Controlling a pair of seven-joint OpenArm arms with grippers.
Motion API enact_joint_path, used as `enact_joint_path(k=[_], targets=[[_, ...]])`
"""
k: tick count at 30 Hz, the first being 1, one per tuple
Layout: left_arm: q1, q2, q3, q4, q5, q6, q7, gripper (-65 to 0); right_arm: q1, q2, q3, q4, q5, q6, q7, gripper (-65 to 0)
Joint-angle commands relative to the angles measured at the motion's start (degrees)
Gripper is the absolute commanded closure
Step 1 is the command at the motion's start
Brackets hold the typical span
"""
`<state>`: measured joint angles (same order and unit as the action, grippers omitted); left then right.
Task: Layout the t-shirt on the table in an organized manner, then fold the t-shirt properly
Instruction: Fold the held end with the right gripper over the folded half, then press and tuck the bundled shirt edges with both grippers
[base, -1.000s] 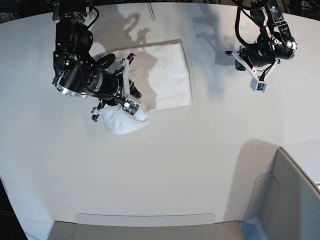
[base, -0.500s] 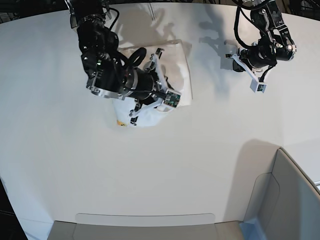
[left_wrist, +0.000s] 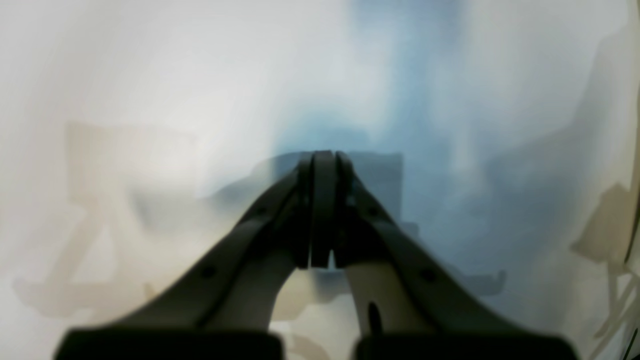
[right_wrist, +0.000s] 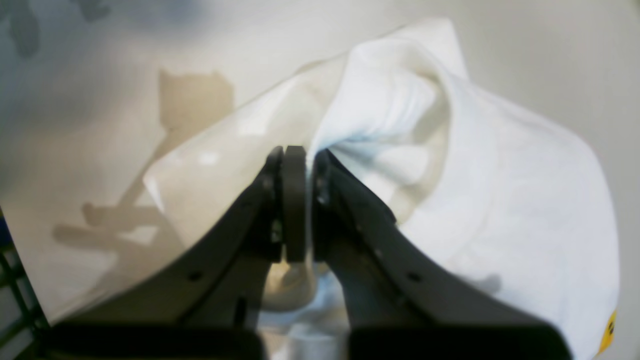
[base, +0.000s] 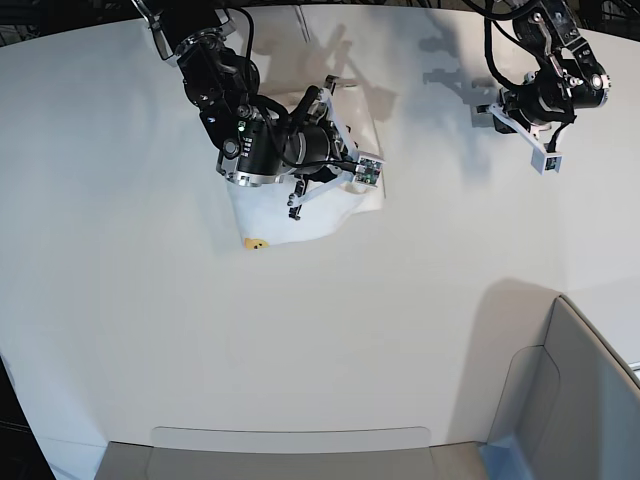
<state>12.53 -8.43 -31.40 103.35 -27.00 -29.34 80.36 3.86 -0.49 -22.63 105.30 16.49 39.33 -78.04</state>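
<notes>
Right gripper (right_wrist: 300, 165) pinches a fold of the soft, light white cloth t-shirt (base: 300, 215), best gripped at its hems, while left gripper (left_wrist: 323, 165) hangs closed, empty.

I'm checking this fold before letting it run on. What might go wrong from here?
1. The right gripper pinches only a bunched edge of the t-shirt; the cloth may slip out mid-fold.
2. The lifted part billows loosely, so it may land creased or askew on the folded part.
3. The left gripper is shut over the bare table, away from the shirt, so nothing pins the shirt and it may drag.
</notes>
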Motion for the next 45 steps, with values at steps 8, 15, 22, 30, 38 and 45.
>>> enact_joint_path(k=[8, 15, 22, 30, 38, 45], targets=[[-0.2, -0.3, -0.1, 1.0, -0.2, 0.0, -0.4, 0.0, 1.7, -0.1, -6.0, 3.0, 1.2, 0.7, 2.7, -15.5], [0.1, -0.3, -0.1, 1.0, -0.2, 0.0, -0.4, 0.0, 2.3, -1.0, -7.6, 8.1, 1.1, 0.7, 2.7, -18.6], [-0.1, -0.4, 0.1, 8.3, -0.2, 0.0, -0.4, 0.0, 4.0, -4.8, 13.5, 12.1, 6.2, 0.7, 2.2, -15.0], [-2.1, -0.5, 5.9, 13.1, -6.2, -7.4, -0.4, 0.0, 4.3, -1.5, 33.3, 4.0, 15.0, 0.7, -2.0, 0.0], [-2.9, 1.1, 10.1, 13.2, -8.0, -10.7, -0.4, 0.0, 3.2, 4.6, 40.5, -11.6, 23.3, 0.7, -2.0, 0.0], [-7.3, 2.8, 10.3, 13.2, -11.6, -10.7, -0.4, 0.0, 3.5, 4.7, 34.8, -16.8, 19.9, 0.7, -2.0, 0.0]])
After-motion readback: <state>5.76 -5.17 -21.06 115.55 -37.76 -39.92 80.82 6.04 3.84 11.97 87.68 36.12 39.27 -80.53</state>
